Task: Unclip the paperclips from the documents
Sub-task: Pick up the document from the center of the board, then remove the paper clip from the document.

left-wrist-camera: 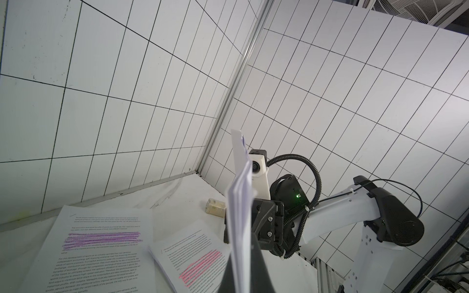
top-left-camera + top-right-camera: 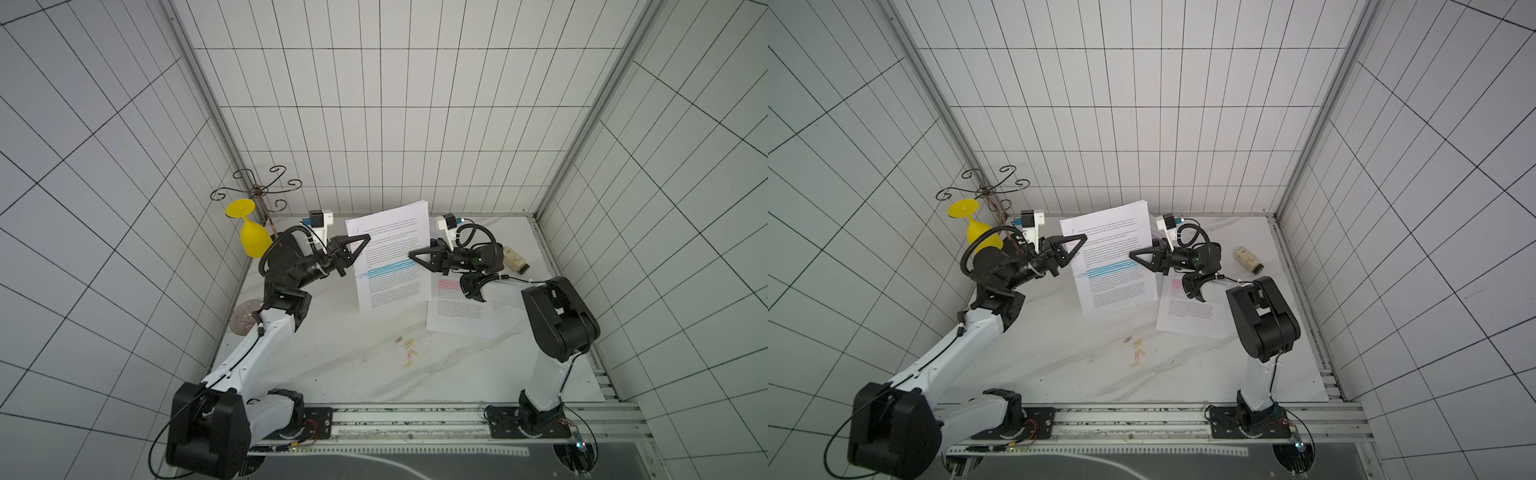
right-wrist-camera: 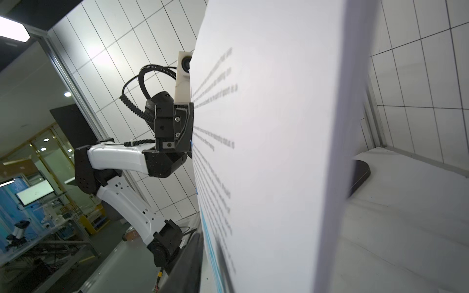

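Document [image 2: 390,266], held upright, partly screens two flat documents [image 1: 101,243] behind.

The left arm [image 2: 266,332] and right arm [image 2: 546,386] have white shell links and black joint housings. The left gripper [image 2: 362,242] and right gripper [image 2: 413,254] are black, with open triangular fingers [image 2: 353,245] and silver screws [image 1: 269,218]. Each wrist bears a white camera block [image 2: 322,219] and ribbed black conduit [image 2: 276,245]. A green light [image 1: 297,195] glows on the right.

Matt paper docs [image 2: 390,257]; smooth marble-look tabletop [image 2: 332,374].
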Motion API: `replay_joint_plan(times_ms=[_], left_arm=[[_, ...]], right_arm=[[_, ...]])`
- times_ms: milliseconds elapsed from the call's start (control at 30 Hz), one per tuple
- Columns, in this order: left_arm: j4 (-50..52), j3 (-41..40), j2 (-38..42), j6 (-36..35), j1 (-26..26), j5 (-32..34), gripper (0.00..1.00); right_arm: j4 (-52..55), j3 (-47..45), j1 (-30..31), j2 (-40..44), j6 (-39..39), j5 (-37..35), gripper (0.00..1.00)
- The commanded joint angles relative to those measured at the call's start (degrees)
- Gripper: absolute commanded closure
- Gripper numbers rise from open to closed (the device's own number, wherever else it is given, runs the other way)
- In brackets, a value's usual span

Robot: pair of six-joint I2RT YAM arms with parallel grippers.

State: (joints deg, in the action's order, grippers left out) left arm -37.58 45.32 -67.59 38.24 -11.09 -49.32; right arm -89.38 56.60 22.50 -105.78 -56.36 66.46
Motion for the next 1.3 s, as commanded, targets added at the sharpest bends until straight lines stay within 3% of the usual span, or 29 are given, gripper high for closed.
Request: replay_joint_plan(times_ms=[0, 33, 100, 200, 300, 633, 767, 933, 1067, 1267], left_arm=[[-2.1, 1.4, -0.9, 1.6, -0.2, -1.4, 1.0], [-0.4, 1.5, -1.0, 0.6, -0.2, -2.1, 1.0], [3.1, 1.5, -0.8, -2.0, -0.3, -3.1, 1.0], [7.5, 1.5, -0.3, -5.4, -0.2, -3.6, 0.73], [10.2, 1.6, 0.4, -7.7, 0.0, -3.4, 0.69], [14.4, 5.1, 0.2, -9.8, 4.2, -3.9, 0.7], [15.3, 6.2, -0.2, -9.9, 4.7, -4.1, 0.8], [15.8, 6.1, 0.0, -10.1, 4.8, -3.7, 0.84], [16.4, 5.7, 0.4, -10.2, 4.9, -3.8, 0.99], [17.8, 5.1, 0.7, -10.5, 6.0, -2.3, 1.0]], right_arm=[[-4.2, -1.0, -0.1, 2.5, 0.0, 0.4, 0.94], [-1.9, -0.6, -0.2, 3.0, 1.1, 0.7, 1.0], [2.8, 0.0, -0.6, 4.2, 3.1, 1.2, 1.0], [4.3, -0.1, -1.1, 5.6, 4.0, 1.3, 1.0], [4.3, -0.3, -1.6, 6.3, 3.0, 1.2, 1.0], [2.8, -1.9, -2.5, 6.5, 1.0, 2.8, 1.0], [2.8, -2.7, -2.7, 6.7, 0.9, 2.8, 1.0], [2.8, -3.4, -2.8, 6.6, 1.1, 2.9, 1.0], [2.8, -3.7, -3.1, 6.6, 1.1, 2.6, 1.0], [2.7, -4.9, -4.4, 6.8, 0.6, 0.7, 1.0]])
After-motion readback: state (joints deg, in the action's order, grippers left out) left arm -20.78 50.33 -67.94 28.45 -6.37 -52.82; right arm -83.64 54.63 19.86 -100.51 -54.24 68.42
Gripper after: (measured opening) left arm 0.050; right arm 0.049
